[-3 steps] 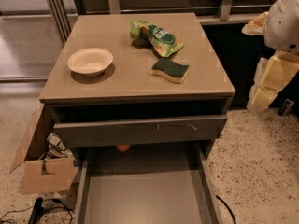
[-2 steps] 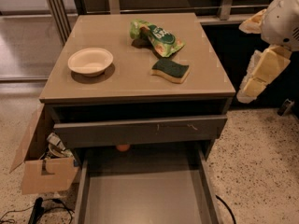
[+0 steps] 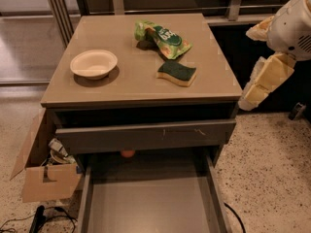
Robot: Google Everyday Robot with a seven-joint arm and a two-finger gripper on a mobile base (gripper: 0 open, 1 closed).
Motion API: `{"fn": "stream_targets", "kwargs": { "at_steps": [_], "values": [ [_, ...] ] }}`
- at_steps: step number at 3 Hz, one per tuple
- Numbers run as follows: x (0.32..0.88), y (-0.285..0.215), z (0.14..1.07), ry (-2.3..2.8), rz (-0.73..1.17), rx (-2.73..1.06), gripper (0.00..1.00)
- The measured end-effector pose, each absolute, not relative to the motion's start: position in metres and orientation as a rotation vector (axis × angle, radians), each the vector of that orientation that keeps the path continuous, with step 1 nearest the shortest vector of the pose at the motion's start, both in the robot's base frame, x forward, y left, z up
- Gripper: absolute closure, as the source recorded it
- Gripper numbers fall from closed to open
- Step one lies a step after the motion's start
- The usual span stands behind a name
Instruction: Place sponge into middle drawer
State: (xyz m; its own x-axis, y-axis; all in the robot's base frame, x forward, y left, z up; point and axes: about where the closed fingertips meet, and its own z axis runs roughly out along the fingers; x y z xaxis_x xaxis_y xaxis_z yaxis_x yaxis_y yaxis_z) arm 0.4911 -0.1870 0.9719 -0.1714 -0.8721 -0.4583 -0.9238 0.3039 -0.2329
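The sponge [image 3: 177,73], yellow foam with a dark green top, lies flat on the cabinet top [image 3: 131,89], right of centre. The middle drawer [image 3: 146,205] is pulled open below, showing a bare grey floor and thin side walls. My gripper [image 3: 256,90] hangs off the cabinet's right edge, pointing down and left. It is higher than the tabletop, to the right of the sponge, and apart from it.
A white bowl [image 3: 94,63] stands on the left of the top. A green snack bag [image 3: 163,37] lies behind the sponge. A grey drawer front [image 3: 146,136] sits above the open drawer, with a small orange object [image 3: 128,153] under it. A cardboard box [image 3: 46,176] is on the floor at left.
My gripper has swung left and closer to the cabinet's right edge. The sponge, bowl, bag and drawer have not moved.
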Motion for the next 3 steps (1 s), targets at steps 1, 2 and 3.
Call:
{"fn": "stream_targets", "kwargs": {
  "at_steps": [1,2,3],
  "values": [
    [0.496,-0.171,0.975,2.031,0.182,-1.469,0.00],
    [0.511,-0.158,0.983,1.966,0.192,-1.336,0.00],
    [0.532,-0.149,0.986,1.926,0.185,-1.256,0.00]
  ]
}}
